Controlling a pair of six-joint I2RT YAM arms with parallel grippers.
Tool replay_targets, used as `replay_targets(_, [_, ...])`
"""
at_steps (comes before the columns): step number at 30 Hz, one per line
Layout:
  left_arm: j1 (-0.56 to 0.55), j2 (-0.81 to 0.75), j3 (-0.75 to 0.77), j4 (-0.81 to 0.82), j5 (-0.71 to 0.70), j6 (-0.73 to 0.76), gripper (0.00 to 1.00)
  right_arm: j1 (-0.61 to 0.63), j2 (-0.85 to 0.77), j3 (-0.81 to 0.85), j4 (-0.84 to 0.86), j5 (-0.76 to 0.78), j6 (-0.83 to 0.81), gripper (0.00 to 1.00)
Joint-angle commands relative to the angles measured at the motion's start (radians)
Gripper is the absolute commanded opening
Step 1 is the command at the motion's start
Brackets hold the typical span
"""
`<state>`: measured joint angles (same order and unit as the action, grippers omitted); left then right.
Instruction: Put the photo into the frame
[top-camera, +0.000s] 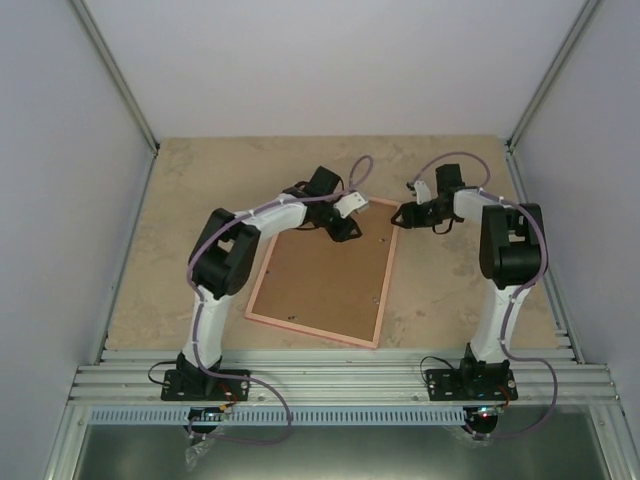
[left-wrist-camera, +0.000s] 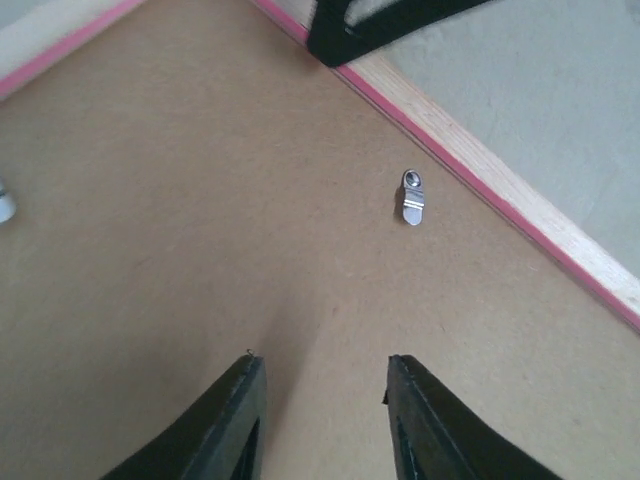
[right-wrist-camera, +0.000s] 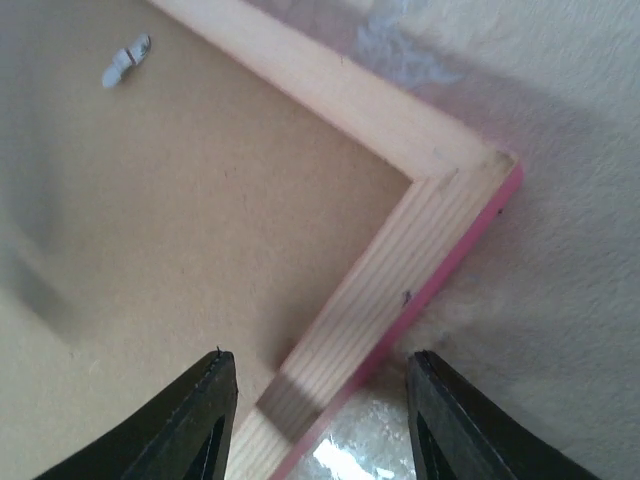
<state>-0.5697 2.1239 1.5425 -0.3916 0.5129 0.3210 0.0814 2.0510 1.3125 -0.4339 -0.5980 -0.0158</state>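
The pink frame (top-camera: 388, 275) lies face down on the table, with the plain brown backing board (top-camera: 320, 285) inside it. The photo is hidden. My left gripper (top-camera: 345, 228) hovers over the board's far right part. In the left wrist view it (left-wrist-camera: 322, 360) is open above bare board (left-wrist-camera: 200, 220), with a small metal clip (left-wrist-camera: 412, 197) ahead of it. My right gripper (top-camera: 400, 215) is at the frame's far right corner. It (right-wrist-camera: 322, 356) is open and straddles the wooden rail (right-wrist-camera: 380, 290), with a gap on each side.
The beige table (top-camera: 450, 290) is walled in by white panels on three sides. Another metal clip (right-wrist-camera: 127, 60) sits on the board. A dark finger of the right gripper (left-wrist-camera: 380, 25) shows at the top of the left wrist view.
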Motion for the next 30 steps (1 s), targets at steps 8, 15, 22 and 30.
replay_targets(8, [-0.082, 0.157, 0.150, 0.068, -0.132, -0.029, 0.19, 0.044, 0.058, -0.046, 0.017, 0.153, 0.078, 0.46])
replay_targets(15, [-0.142, 0.207, 0.198, 0.029, -0.166, 0.033, 0.16, 0.061, 0.067, -0.041, -0.006, 0.224, 0.110, 0.45])
replay_targets(22, [-0.183, 0.213, 0.161, -0.010, -0.173, 0.102, 0.12, 0.061, 0.053, -0.075, -0.051, 0.197, 0.135, 0.31])
replay_targets(30, [-0.196, 0.231, 0.163, 0.009, -0.183, 0.073, 0.11, 0.075, 0.064, -0.064, -0.054, 0.157, 0.148, 0.07])
